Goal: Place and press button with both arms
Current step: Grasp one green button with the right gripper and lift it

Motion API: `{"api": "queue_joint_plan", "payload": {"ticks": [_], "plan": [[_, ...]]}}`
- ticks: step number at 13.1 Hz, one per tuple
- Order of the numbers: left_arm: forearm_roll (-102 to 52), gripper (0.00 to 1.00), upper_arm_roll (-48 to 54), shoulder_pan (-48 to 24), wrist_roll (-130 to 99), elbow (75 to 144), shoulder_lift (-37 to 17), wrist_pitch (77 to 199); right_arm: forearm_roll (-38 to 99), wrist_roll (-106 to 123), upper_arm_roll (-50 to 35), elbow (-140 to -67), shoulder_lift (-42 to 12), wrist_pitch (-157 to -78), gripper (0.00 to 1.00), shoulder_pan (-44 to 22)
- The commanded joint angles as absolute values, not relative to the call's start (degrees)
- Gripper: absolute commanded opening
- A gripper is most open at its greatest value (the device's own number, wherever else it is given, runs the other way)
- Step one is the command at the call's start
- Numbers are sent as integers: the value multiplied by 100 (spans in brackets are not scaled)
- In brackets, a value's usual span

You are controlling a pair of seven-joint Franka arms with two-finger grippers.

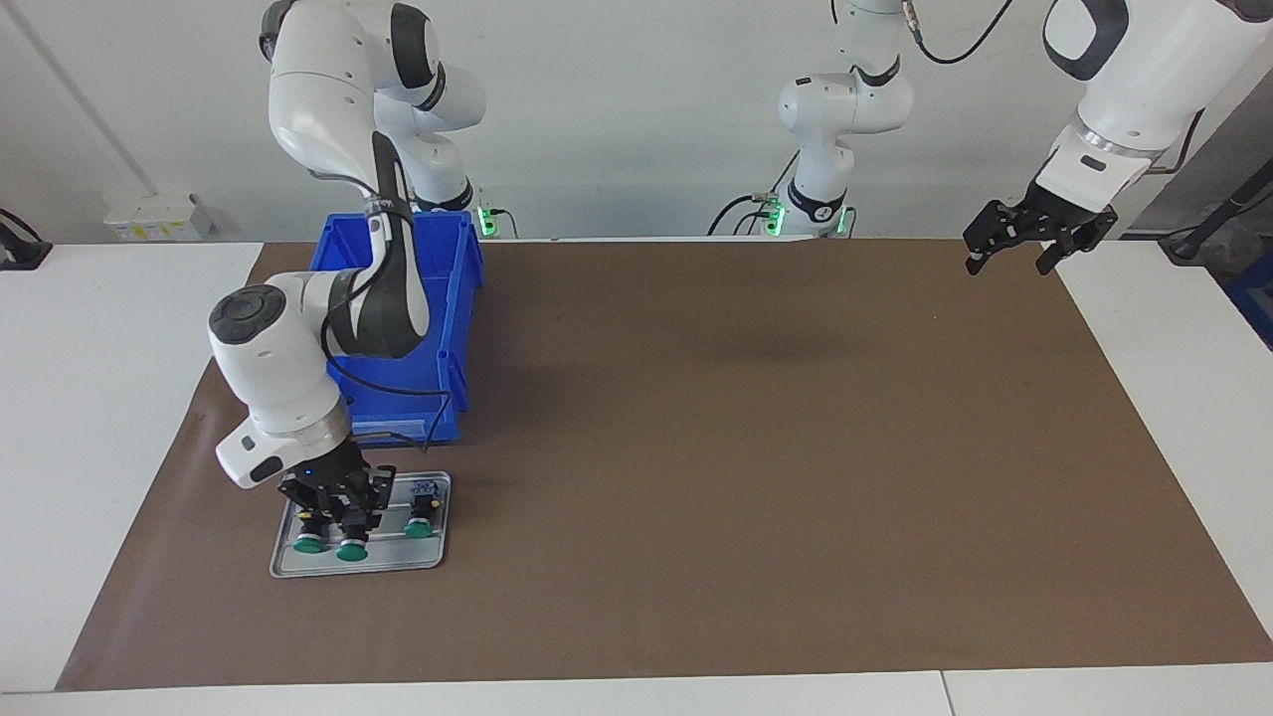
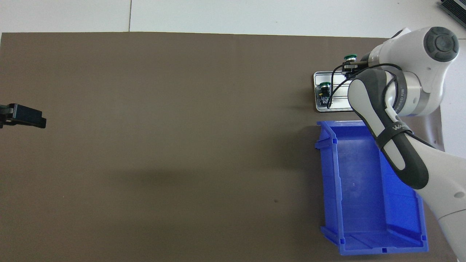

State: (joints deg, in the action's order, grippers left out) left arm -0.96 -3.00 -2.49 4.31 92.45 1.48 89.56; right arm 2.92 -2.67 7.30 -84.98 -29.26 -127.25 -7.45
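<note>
White lettering ran along the right arm's dark forearm band [image 2: 395, 128], beginning "WA", the rest cut off; more print on the wrist ring was too small to read. That arm hid most of the shallow silver metal tray [image 1: 430, 557] from overhead, where only one green-capped button [image 2: 325, 87] lay clear and another cap [image 2: 350, 56] peeked past the wrist. The facing view showed three small green mushroom-capped push buttons with black bodies, one held by the right hand and two lying in the tray, on the brown mat [image 1: 746, 447] covering the white worktop, farther from the robots than the open blue plastic bin [image 1: 453, 298]. The right hand [image 1: 340, 517] was lifting from the tray, its fingers closed on the black body of the middle button [image 1: 351, 549]. The left hand [image 1: 1024, 244] waited, spread wide, over the mat's edge at its own end, partly cut off overhead.
</note>
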Motion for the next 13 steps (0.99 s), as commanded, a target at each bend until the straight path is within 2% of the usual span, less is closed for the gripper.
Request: {"api": "queue_joint_plan", "payload": {"ticks": [1,5,10,13], "plan": [[0,100,-264,-193,448,9448,325,9062,79,-1218,764,-7850,-2988,-11982,0,-1080],[0,100,-264,-202,448,9448,325,9062,62,-3490,773,-7331,-2988,-11496,0,-1668],[0,100,-264,-202,448,9448,325,9062,62,-7129,747,-7356,-2927,-11593,0,-2600],[0,100,-264,-202,448,9448,325,9062,-104,-9274,729,-7627,-2857,-11628,0,-3144]]}}
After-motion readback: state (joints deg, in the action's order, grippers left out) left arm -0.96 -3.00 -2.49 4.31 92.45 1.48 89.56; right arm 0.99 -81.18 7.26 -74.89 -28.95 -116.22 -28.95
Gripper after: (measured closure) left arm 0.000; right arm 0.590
